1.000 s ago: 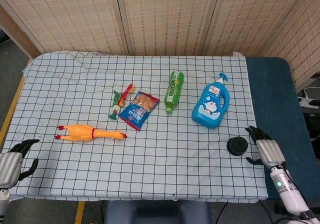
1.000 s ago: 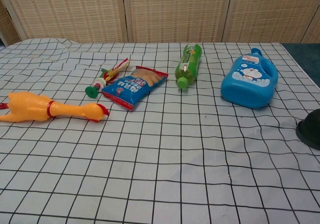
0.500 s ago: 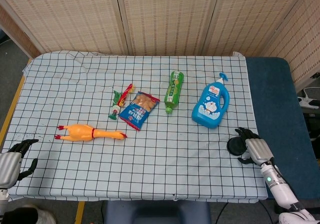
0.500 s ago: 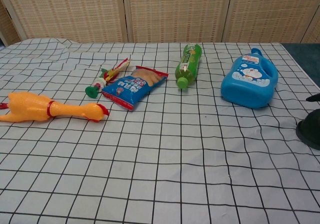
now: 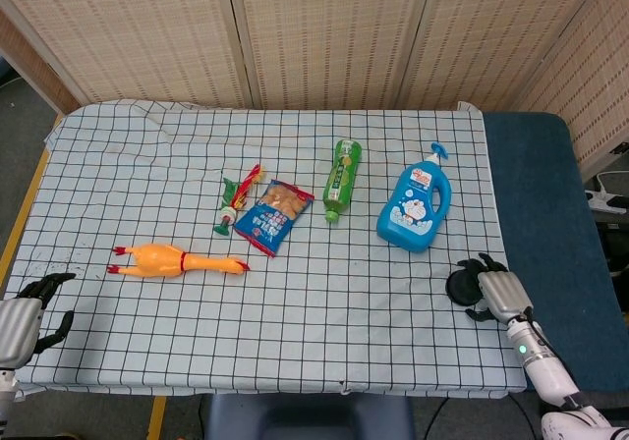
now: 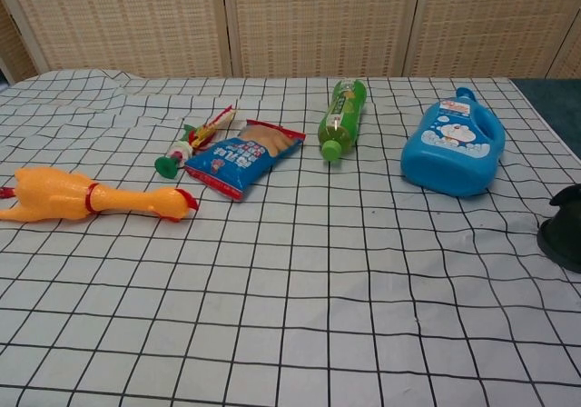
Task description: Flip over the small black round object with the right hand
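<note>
reaching in on the black upside-down bowl is where i judge the job stands: my right hand (image 5: 496, 291) sits right against the bowl's outer edge, on the side away from the blue bottle (image 5: 416, 206), with dark fingertips (image 5: 474, 268) curling over its rim. whether those fingers are actually gripping the bowl or only touching it i cannot tell from the head view, and the chest view shows only a sliver of the bowl (image 6: 564, 239) at the frame edge with a dark fingertip just above it. the bowl itself lies upside down on the checked cloth (image 5: 295, 322), just in front of the blue bottle and a little toward the cloth's right border, not yet turned over. the green bottle (image 5: 341, 179) lies beyond the blue bottle to its left, then the snack bag (image 5: 273, 216) and a small wrapped toy (image 5: 236, 198), and the rubber chicken (image 5: 177, 259) is well apart from the blue bottle, far across the cloth. my left hand (image 5: 22, 316) rests off the far corner from the blue bottle, holding nothing, fingers loosely spread. the next move, as i see it, calls for getting a fingertip under the bowl's rim and a thumb on top, then lifting that edge and rolling the wrist so it tips over; the low rim could let it slide toward the blue bottle instead.
</note>
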### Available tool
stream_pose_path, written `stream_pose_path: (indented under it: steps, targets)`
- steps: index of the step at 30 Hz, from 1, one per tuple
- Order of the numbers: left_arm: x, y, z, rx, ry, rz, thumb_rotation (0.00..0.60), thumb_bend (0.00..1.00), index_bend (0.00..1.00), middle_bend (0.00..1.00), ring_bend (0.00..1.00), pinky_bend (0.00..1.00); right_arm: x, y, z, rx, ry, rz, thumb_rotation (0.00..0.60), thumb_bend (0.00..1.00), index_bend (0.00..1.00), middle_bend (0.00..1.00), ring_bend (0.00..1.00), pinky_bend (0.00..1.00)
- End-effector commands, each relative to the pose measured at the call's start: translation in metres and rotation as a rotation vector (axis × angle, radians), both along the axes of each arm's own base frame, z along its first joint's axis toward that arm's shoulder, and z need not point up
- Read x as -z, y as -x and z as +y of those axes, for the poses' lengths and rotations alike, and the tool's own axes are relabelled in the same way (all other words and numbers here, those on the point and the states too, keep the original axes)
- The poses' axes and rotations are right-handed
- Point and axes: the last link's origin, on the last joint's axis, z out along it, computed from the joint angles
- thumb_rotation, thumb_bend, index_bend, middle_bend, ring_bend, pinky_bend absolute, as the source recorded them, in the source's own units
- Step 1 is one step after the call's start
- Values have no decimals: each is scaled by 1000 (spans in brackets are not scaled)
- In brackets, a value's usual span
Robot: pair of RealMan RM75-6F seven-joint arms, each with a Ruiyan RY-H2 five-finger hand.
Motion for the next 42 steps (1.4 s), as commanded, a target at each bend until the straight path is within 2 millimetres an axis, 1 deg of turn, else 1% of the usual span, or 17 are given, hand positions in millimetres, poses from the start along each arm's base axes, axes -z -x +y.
stream_pose_path:
  steps: [1, 3, 5, 15, 17, 19, 21, 24, 26, 29, 32, 36, 39, 41, 42]
  targets:
    - [0, 0, 0, 1, 3, 1, 600, 434, 227, 254, 310, 634, 0, 0, 1, -4, 5, 7, 600, 107, 234, 255, 115, 253]
    - [1, 0, 0, 2, 4, 5, 600, 434, 227, 254, 309, 634, -1, 0, 2, -7, 7, 12, 600, 107, 262, 296, 157, 297]
    - [1, 0, 0, -1, 5, 0, 600, 434, 227, 254, 310, 634, -1, 0, 2, -7, 10, 16, 600, 106, 281, 311, 172, 314]
    - [1, -1, 0, 3, 5, 4, 600, 433, 227, 254, 309, 633, -4, 4, 6, 21, 8, 51, 600, 104, 282, 313, 176, 317]
    - [1, -1, 0, 4, 3, 5, 600, 433, 227, 254, 309, 634, -4, 5, 6, 24, 11, 52, 600, 104, 309, 315, 191, 329]
    - [1, -1, -1, 5, 2, 2, 600, 434, 227, 254, 310, 634, -4, 7, 6, 22, 17, 55, 600, 110, 354, 339, 235, 368]
    - [1, -1, -1, 8, 3, 5, 600, 434, 227, 254, 310, 634, -5, 8, 8, 18, 19, 59, 600, 150, 417, 388, 290, 414]
    - [1, -1, -1, 5, 4, 9, 600, 434, 227, 254, 310, 634, -8, 6, 8, -1, 34, 60, 600, 257, 485, 435, 337, 458]
    - [1, -1, 0, 3, 4, 5, 600, 434, 227, 253, 310, 634, -11, 2, 8, -20, 57, 46, 600, 277, 502, 444, 347, 469]
    - [1, -2, -1, 11, 4, 12, 600, 435, 227, 254, 310, 634, -17, -7, 7, -73, 105, -1, 600, 278, 509, 446, 347, 470]
    - [2, -2, -1, 8, 4, 10, 600, 435, 227, 253, 310, 633, -24, -22, 7, -154, 164, -80, 600, 278, 512, 447, 347, 469]
    - [3, -3, -1, 13, 6, 17, 600, 434, 227, 253, 309, 634, -34, -53, 8, -339, 242, -190, 600, 278, 523, 448, 347, 469]
    - [3, -3, -1, 10, 8, 16, 600, 435, 227, 253, 310, 634, -40, -67, 12, -482, 304, -237, 600, 278, 529, 447, 347, 470]
    - [3, -4, -1, 12, 9, 16, 600, 435, 227, 254, 310, 634, -42, -63, 15, -512, 325, -211, 600, 277, 530, 447, 347, 471]
    - [3, -4, -1, 13, 9, 19, 600, 435, 227, 254, 309, 634, -43, -55, 17, -489, 324, -160, 600, 277, 531, 447, 347, 471]
